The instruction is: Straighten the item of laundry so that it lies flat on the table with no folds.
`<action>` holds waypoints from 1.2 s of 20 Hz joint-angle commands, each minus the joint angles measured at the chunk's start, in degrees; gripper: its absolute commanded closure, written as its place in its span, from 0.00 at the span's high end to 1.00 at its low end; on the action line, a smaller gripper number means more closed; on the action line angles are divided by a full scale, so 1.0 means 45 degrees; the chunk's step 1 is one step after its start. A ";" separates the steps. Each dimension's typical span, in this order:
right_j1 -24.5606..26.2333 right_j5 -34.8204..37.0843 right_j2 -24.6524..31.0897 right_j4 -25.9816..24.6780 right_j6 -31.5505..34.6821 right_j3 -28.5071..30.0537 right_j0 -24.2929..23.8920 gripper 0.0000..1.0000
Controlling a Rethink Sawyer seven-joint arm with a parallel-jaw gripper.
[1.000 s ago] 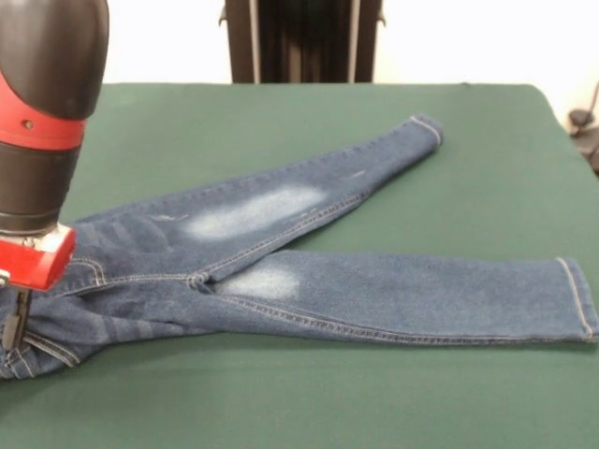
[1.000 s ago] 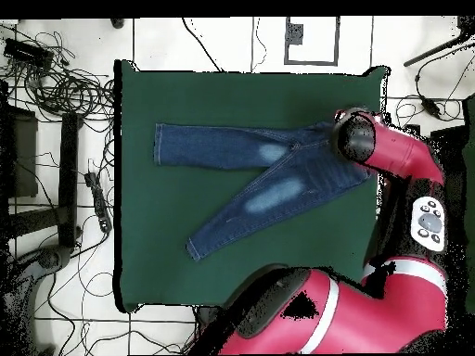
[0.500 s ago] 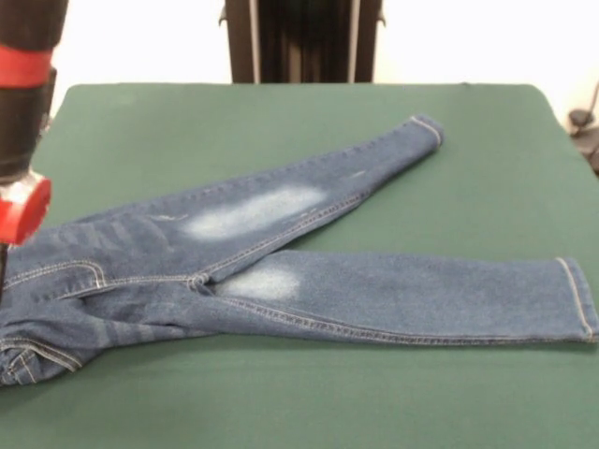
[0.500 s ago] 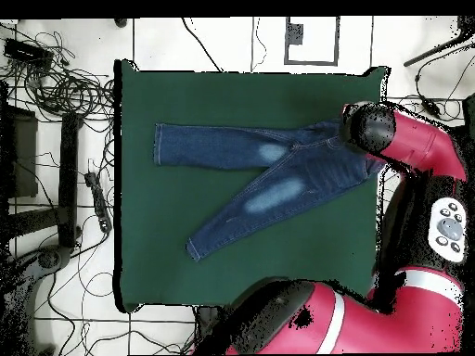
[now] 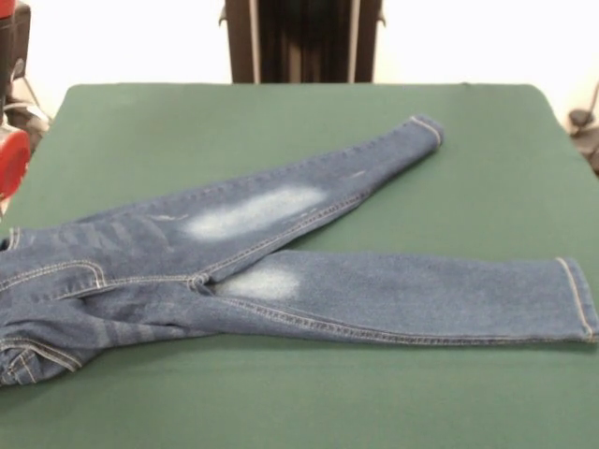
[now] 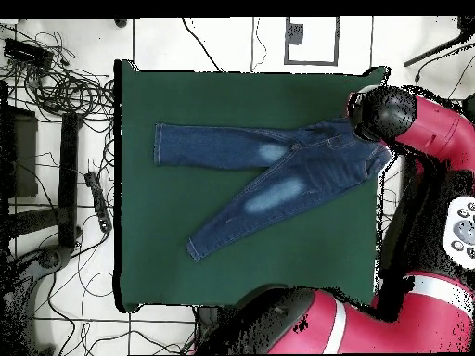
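Green table [image 6: 241, 269] holds jeans [image 6: 269, 181], legs splayed; cables [image 6: 56, 83] on tiled floor; claw state unclear.

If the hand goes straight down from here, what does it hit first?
Likely the waistband end of the jeans, or the table edge beside it. The hand hangs about over that edge, and depth is too unclear to say which.
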 commanded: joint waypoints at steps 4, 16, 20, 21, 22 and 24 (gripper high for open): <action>0.0411 0.2353 0.0487 0.1180 0.3979 0.0334 0.1310 1.00; 0.0828 0.2721 -0.0133 0.2014 0.5157 -0.0077 0.2243 1.00; 0.1048 0.3060 -0.0511 0.2220 0.5693 -0.0437 0.2596 1.00; 0.1099 0.3171 -0.0619 0.2259 0.5849 -0.0537 0.2687 1.00; 0.1127 0.3240 -0.0717 0.2301 0.6032 -0.0591 0.2775 1.00; 0.1201 0.3452 -0.0897 0.2366 0.6384 -0.0754 0.2942 1.00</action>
